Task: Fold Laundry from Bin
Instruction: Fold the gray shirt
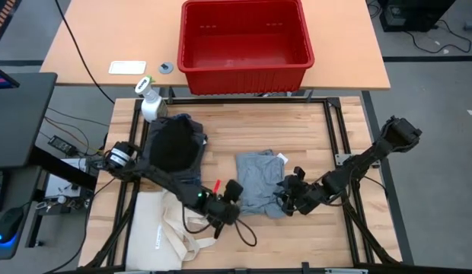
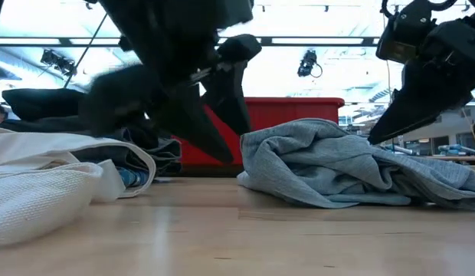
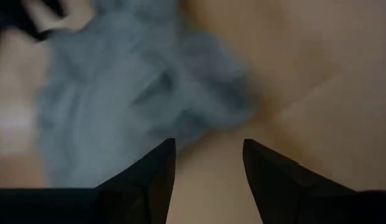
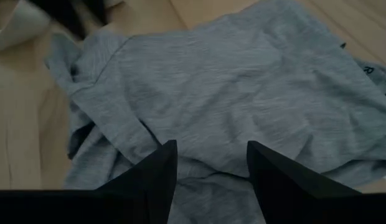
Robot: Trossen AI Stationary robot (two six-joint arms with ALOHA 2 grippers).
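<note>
Two dark robot arms over a pale wooden tabletop point(image 1: 297, 125), seen from above. Between them, a crumpled light grey garment point(image 1: 259, 181), lying flat near the tabletop's middle. Left gripper point(image 1: 233, 199) just beside the garment's left edge, fingers point(image 3: 157, 171) parted with bare wood showing between them, holding nothing. Right gripper point(image 1: 288, 193) at the garment's right edge, fingers point(image 4: 157, 171) likewise parted and empty, hovering above the grey cloth. Small white tag point(image 1: 282, 158) at the garment's far right corner; dark lettering on a label in the right wrist view, too cut off to read. Farther left, a heap of dark laundry point(image 1: 175, 144) with blue fabric at its edges. Cream tote bag point(image 1: 164, 228) with long handles at the front left corner. White spray bottle point(image 1: 149, 100) with a green nozzle beside the dark heap. Beyond the tabletop, on a separate orange table, a red bin point(image 1: 245, 44), apparently empty. Near it, a white card point(image 1: 127, 68) and a small round grey object point(image 1: 166, 68). No readable brand anywhere.
</note>
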